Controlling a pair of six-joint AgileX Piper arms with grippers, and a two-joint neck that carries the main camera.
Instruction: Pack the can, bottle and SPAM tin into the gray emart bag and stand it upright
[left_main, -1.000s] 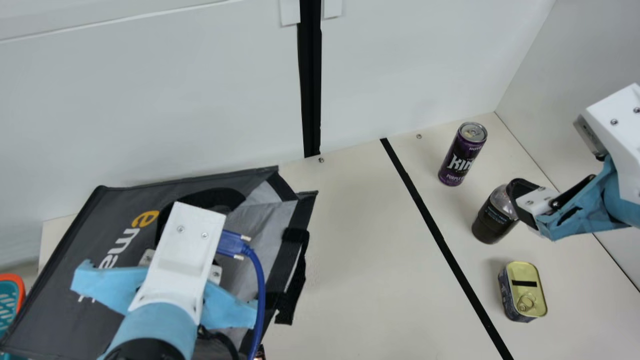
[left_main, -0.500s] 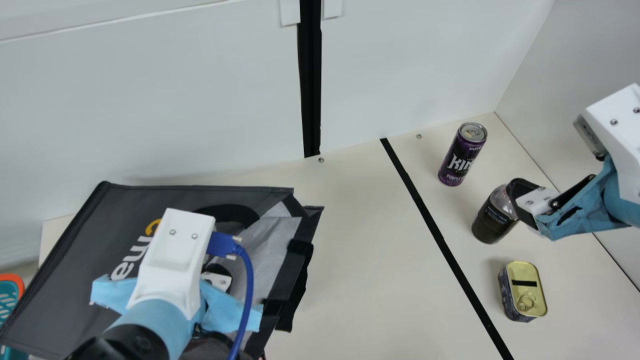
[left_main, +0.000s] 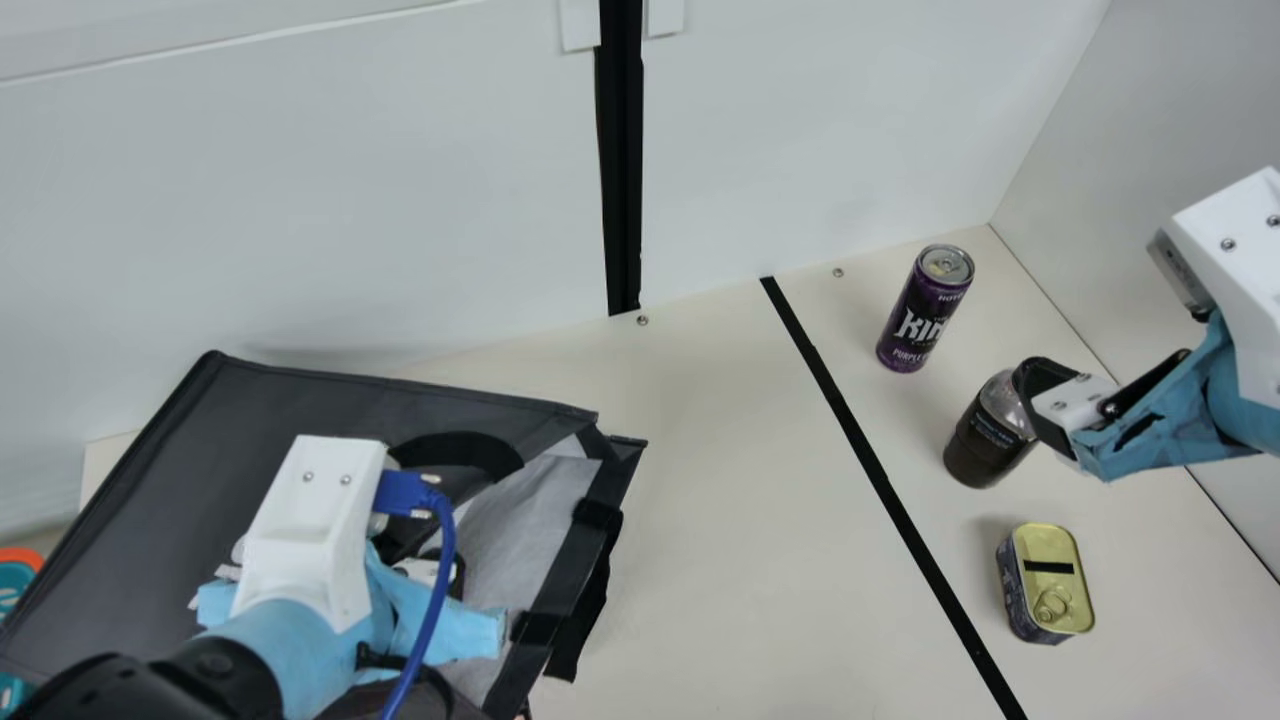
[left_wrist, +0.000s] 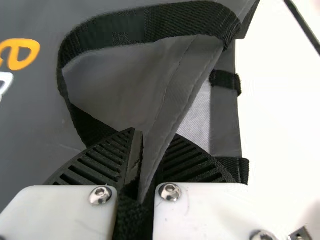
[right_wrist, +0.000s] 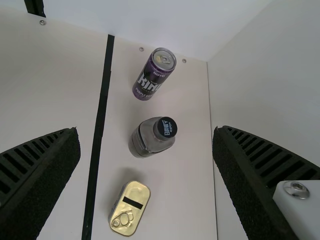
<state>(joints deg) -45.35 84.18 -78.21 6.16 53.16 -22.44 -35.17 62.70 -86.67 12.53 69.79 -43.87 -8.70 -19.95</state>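
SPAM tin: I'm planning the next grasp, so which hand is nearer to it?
Right. The right hand hovers open well above and short of the bottle, nearer the SPAM tin; the left hand is farther off across the black line, shut on the gray bag.

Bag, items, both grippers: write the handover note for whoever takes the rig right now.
Left gripper: shut on the mouth edge of the bag.
Right gripper: open, well above and short of the bottle, not gripping it.
Bag: lying over, mouth toward the black strip.
Can, bottle, tin: on the table beyond the strip.
Done: bag gripped; none of the three packed.
Left: pack all three, stand the bag upright.
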